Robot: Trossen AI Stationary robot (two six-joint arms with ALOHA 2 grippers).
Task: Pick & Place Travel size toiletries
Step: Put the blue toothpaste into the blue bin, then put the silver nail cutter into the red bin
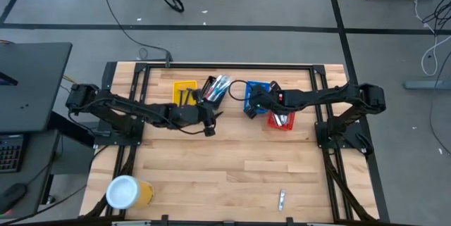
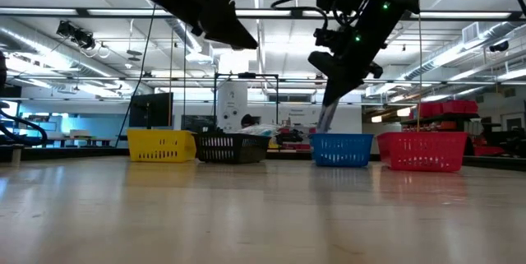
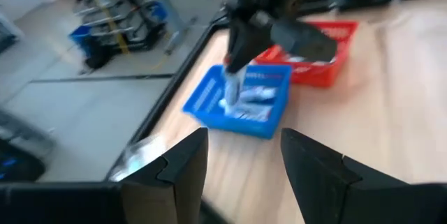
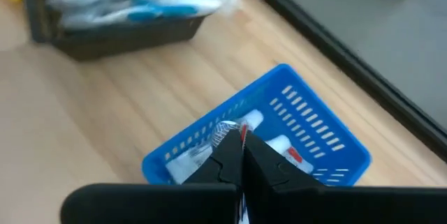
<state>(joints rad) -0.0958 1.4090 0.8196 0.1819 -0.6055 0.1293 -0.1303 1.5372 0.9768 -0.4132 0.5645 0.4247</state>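
My right gripper (image 1: pixel 249 108) hangs over the blue basket (image 1: pixel 255 87) at the table's far side, shut on a small whitish tube with a red mark (image 4: pixel 242 132). The blue basket (image 4: pixel 314 123) has more small white tubes lying in it. The black basket (image 1: pixel 217 89) beside it is filled with blue-white toothbrushes (image 4: pixel 133 4). My left gripper (image 1: pixel 211 120) hovers open and empty above the table, just nearer than the black basket. One small silvery item (image 1: pixel 281 198) lies flat near the table's near edge. My right gripper pinches the tube's upper end (image 4: pixel 242 135) between its two fingers, coming from above and pointing down. The tube (image 2: pixel 326 118) hangs slanting below the fingers toward the blue basket (image 2: pixel 342 150). I cannot tell whether its lower end touches what lies inside.
The yellow basket (image 1: pixel 184 91) and red basket (image 1: pixel 280 120) flank the row of baskets along the far side. A big yellow cup with a white lid (image 1: pixel 127 192) stands at the near left corner. Bare wood spans the table's middle and near part.
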